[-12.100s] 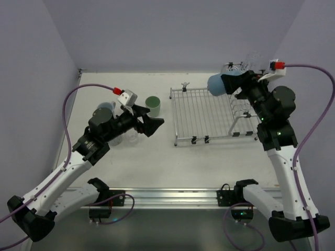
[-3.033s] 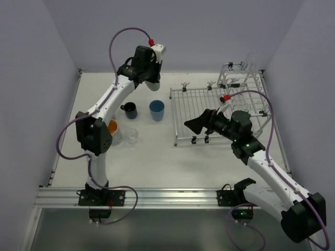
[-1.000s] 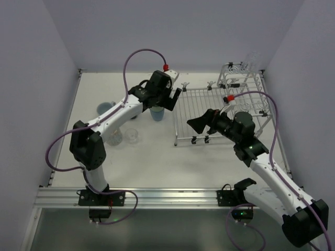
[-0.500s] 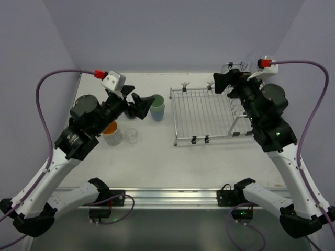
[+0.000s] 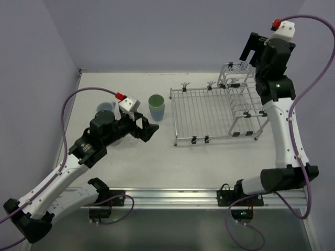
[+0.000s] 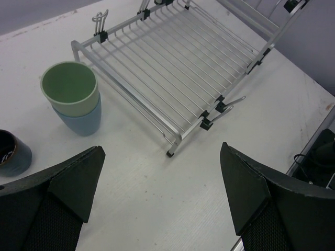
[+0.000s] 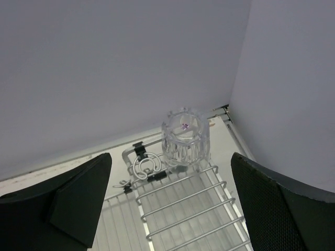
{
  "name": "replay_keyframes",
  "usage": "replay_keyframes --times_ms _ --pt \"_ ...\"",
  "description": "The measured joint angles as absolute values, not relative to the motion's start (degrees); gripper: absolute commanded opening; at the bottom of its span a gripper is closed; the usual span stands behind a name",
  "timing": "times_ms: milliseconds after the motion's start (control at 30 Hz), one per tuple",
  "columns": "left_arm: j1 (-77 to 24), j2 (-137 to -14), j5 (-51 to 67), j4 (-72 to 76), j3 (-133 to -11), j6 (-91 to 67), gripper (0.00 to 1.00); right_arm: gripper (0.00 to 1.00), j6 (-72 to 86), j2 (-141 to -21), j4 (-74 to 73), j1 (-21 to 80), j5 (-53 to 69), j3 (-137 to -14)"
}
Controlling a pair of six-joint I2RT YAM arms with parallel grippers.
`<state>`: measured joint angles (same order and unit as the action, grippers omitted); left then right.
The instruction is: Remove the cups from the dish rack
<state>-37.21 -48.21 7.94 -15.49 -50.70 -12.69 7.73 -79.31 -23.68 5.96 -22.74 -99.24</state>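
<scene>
Left gripper (image 5: pixel 145 129): fingers wide apart, nothing between them. It has pulled back well above the left of the table (image 6: pixel 131 209), arm folded down, wrist angled toward the dish rack (image 6: pixel 172 68).

Change noted: a few seconds back this gripper carried the green tumbler (image 6: pixel 69 83) high, and the blue tumbler (image 6: pixel 79 119) stood alone. Now the green one sits nested inside the blue one, upright, just beside the rack's left edge. The dark mug (image 6: pixel 11 152) stands near them on the table. The flat grid of the rack is bare.

Right gripper (image 5: pixel 252 49): also spread open and empty. Half a second ago it was already high near the raised slotted end; it has since swung across over the far right corner, forearm near vertical, wrist tipped downward.

Directly below it, one clear glass (image 7: pixel 185 137) remains, perched on the far end of the raised section. Judgement: this looks like the last cup left to unload, and the right arm is lining up above it.
</scene>
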Motion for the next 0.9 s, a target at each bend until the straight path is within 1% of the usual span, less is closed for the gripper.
replay_keyframes --times_ms 267,533,900 --pt "-37.21 -47.09 8.8 -15.0 -50.26 -12.62 1.0 0.99 7.16 -93.34 -27.05 0.27 -18.85 -105.54" --pt "-37.21 -47.44 8.82 -14.59 -50.22 -12.43 1.0 0.99 7.25 -98.0 -28.71 -0.89 -15.73 -109.73" --pt "-37.21 -49.04 8.8 -14.61 -50.22 -12.4 1.0 0.99 7.18 -101.8 -29.21 -3.77 -13.8 -112.2"
